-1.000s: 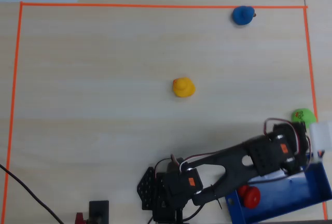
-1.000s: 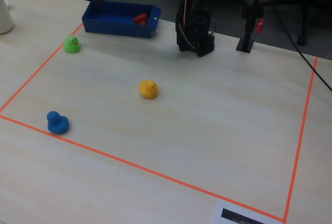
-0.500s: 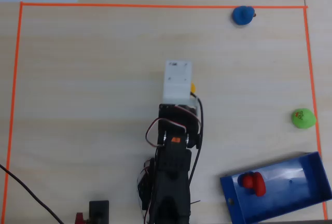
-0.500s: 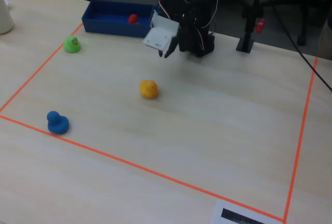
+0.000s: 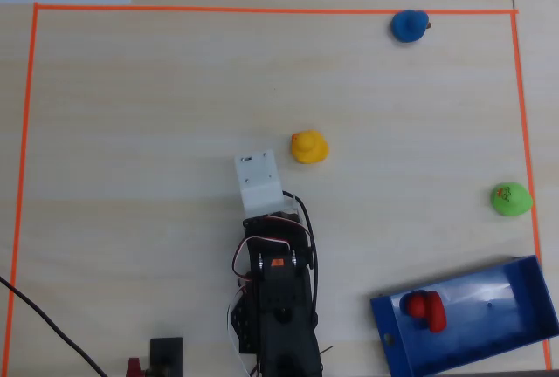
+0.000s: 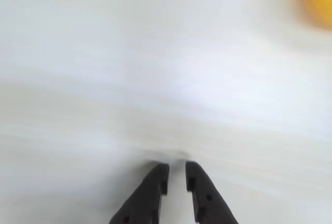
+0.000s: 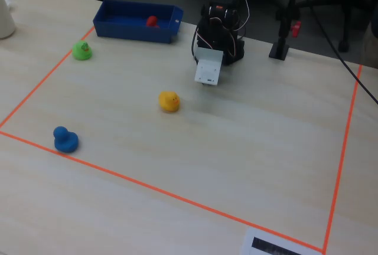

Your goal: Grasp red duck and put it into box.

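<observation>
Yellow duck [image 5: 308, 147] sitting mid-table, upright. Blue duck [image 5: 409, 25] right up against the far orange tape line [image 5: 262, 10]. Green duck [image 5: 511, 199] near the right-hand tape in the overhead view. All well apart on the pale wood table [image 5: 157, 115].

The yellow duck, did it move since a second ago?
No. In the overhead view the yellow duck sits at the same spot inside the orange tape border as before. Only the arm has swung back beside it.
</observation>
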